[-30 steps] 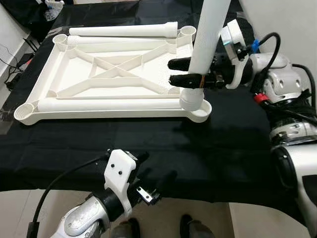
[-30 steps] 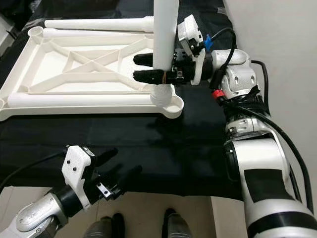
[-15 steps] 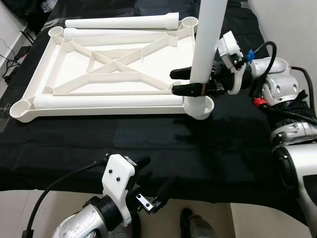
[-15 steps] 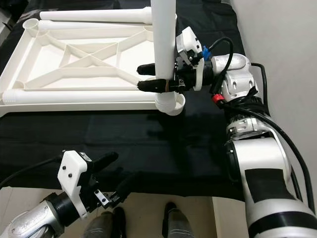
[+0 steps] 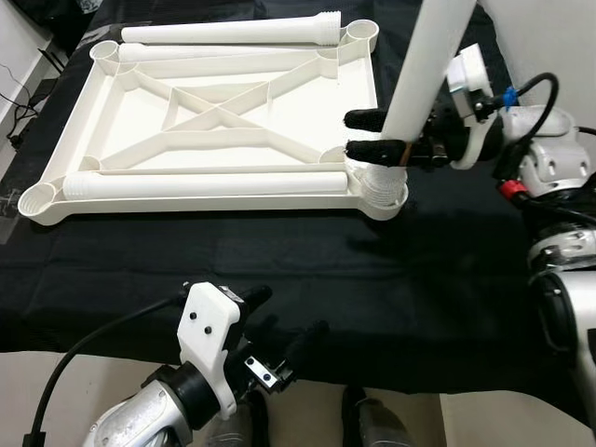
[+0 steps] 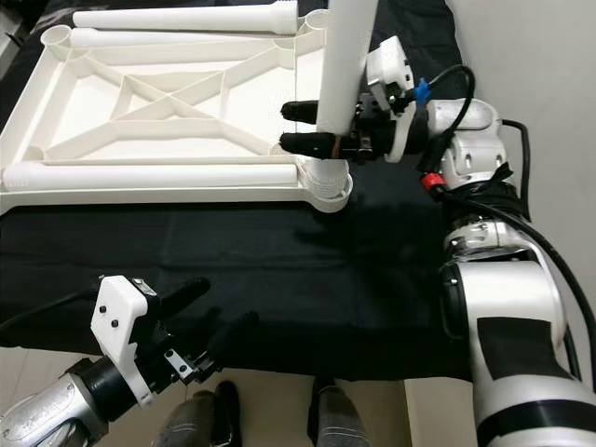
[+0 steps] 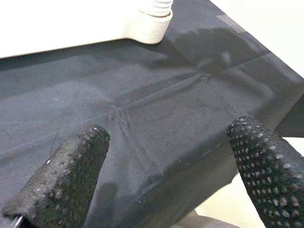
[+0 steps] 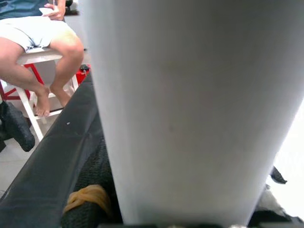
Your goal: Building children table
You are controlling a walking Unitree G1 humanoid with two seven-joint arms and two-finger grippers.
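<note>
A white plastic tabletop (image 5: 140, 88) lies upside down on a black cloth, with round sockets at its corners. My right gripper (image 5: 371, 133) is shut on a white table leg (image 5: 424, 74) that stands tilted with its threaded end in the near right corner socket (image 5: 377, 191). The same leg fills the right wrist view as a pale tube (image 8: 190, 109). Three more white legs lie flat, one along the near rail (image 5: 200, 184) and two at the far side (image 5: 228, 33). My left gripper (image 5: 279, 321) hangs open above the table's front edge, its fingers (image 7: 61, 178) spread over the cloth.
The black cloth (image 5: 307, 270) covers the whole table; its front edge runs just below my left wrist. My feet and a pale floor (image 5: 410, 419) show below. In the right wrist view a person (image 8: 42, 42) sits on a white stool beyond the table.
The leg in my right gripper now leans more to the right at its top, while its threaded end stays in the corner socket. The camera view has shifted slightly. My left gripper stays open.
</note>
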